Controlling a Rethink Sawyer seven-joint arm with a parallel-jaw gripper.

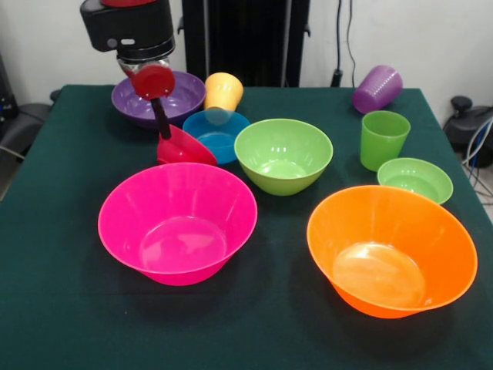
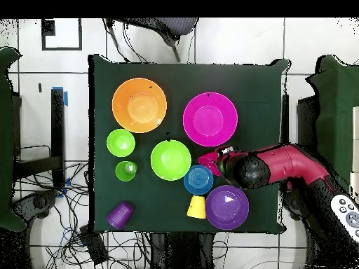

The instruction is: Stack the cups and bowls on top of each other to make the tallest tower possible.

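The tool (image 1: 163, 131) is open at the red bowl (image 1: 183, 146) — tilted, touching the blue bowl (image 1: 217, 132).

No readable text, labels, brands or numbers on bowls, cups, table or arm.

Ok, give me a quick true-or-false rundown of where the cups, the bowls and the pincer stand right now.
1. The pincer holds the small red bowl tilted by its rim. False: the pincer is open.
2. The purple cup stands upright. False: it lies on its side.
3. The large pink bowl is empty. True.
4. The green cup sits inside the large orange bowl. False: it stands on the table, apart.
5. The yellow-orange cup lies tipped over by the blue bowl. True.
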